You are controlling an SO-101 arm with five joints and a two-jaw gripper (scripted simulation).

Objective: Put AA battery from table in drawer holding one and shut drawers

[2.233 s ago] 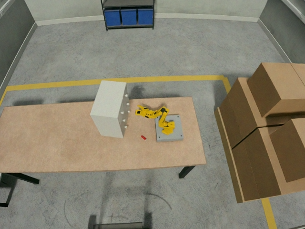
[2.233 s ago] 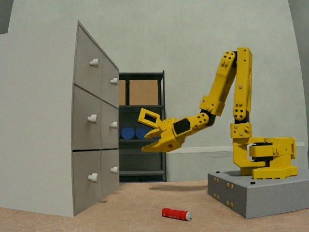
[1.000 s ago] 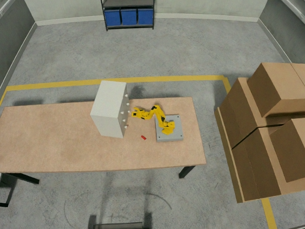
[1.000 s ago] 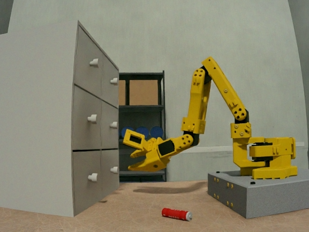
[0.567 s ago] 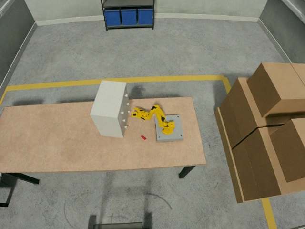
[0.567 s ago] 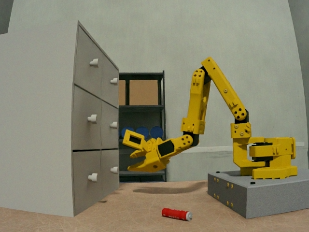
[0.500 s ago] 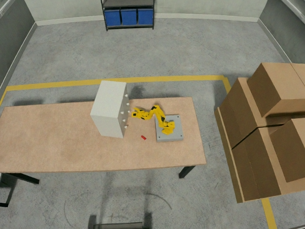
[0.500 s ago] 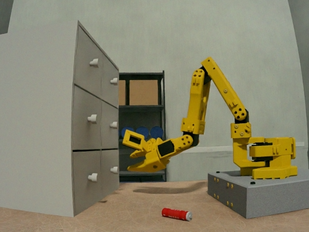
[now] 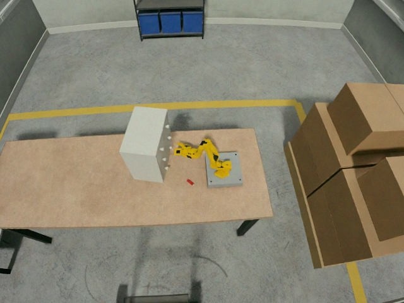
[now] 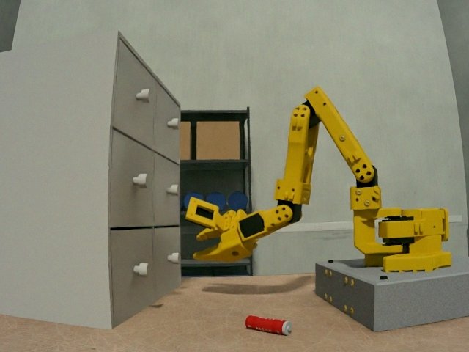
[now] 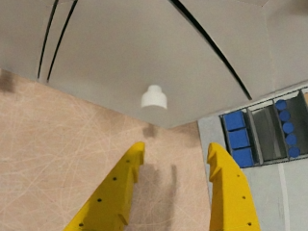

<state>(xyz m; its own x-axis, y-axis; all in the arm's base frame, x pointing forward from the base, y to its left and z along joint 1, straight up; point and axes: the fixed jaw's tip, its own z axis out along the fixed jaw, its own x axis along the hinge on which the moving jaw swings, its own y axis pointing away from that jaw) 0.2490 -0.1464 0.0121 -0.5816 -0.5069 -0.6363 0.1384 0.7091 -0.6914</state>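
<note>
The red AA battery (image 9: 190,182) lies on the table between the cabinet and the arm's base, and also shows in the exterior view (image 10: 268,325). The grey drawer cabinet (image 9: 145,144) has two columns of three drawers with white knobs, and all look shut. My gripper (image 10: 196,246) hangs low, a short way in front of the bottom far drawer's knob (image 10: 173,257). In the wrist view that knob (image 11: 154,96) sits ahead of and just left of the gap between my fingers. The jaws stand partly apart with nothing between them.
The arm stands on a grey base block (image 9: 224,169) to the right of the battery. Stacked cardboard boxes (image 9: 352,176) stand off the table to the right. A dark shelf with blue bins (image 9: 169,19) stands at the far wall.
</note>
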